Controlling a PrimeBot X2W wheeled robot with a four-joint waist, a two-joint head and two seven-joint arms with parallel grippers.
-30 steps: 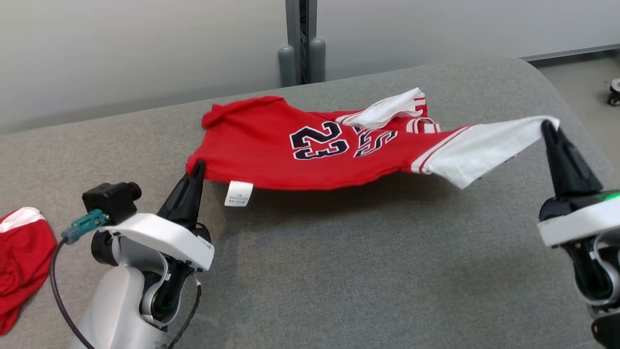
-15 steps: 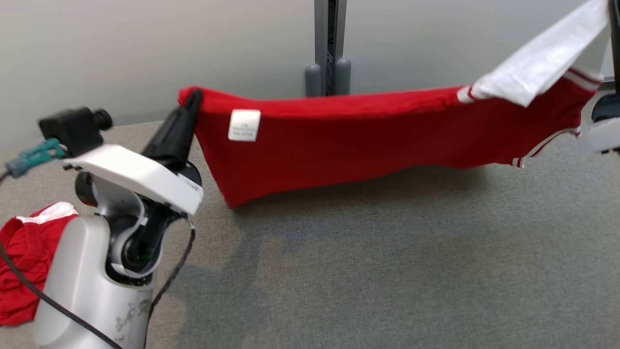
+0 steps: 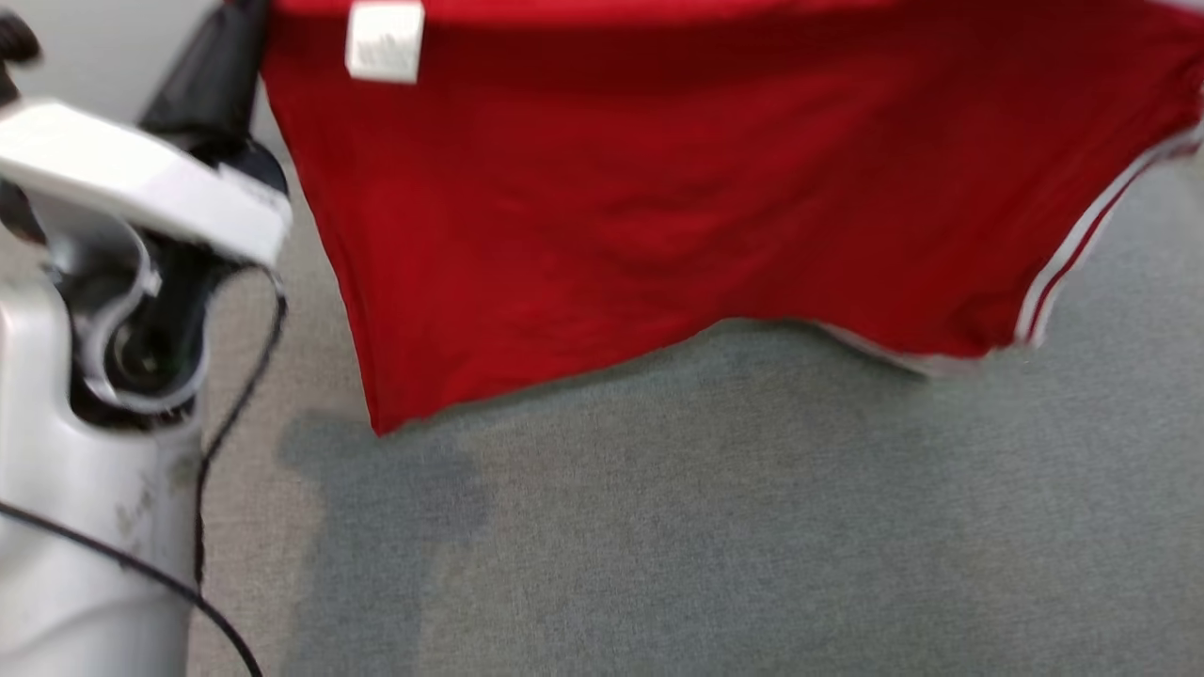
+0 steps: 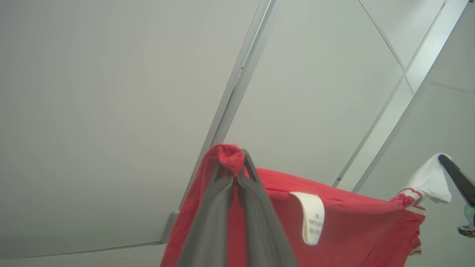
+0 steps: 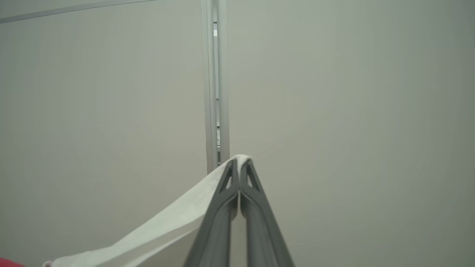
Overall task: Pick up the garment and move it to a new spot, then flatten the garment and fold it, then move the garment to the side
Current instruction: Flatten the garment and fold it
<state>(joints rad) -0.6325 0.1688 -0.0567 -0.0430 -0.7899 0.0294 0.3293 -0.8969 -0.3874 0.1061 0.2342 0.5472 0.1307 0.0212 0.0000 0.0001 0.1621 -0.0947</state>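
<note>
Above grey tabletop point(image 3: 752, 527), red jersey point(image 3: 658, 207) hangs stretched, long axis left-right; left fingers point(image 4: 211, 230) pinch red corner point(image 4: 230, 155), right fingers point(image 5: 219, 226) pinch white sleeve point(image 5: 156, 230).

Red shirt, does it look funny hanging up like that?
A bit. The red shirt hangs crooked: the left gripper pinches a red corner, the right gripper only the tip of the white sleeve, so the bottom edge sags unevenly. Its white label sticks out on the side facing the head camera.
</note>
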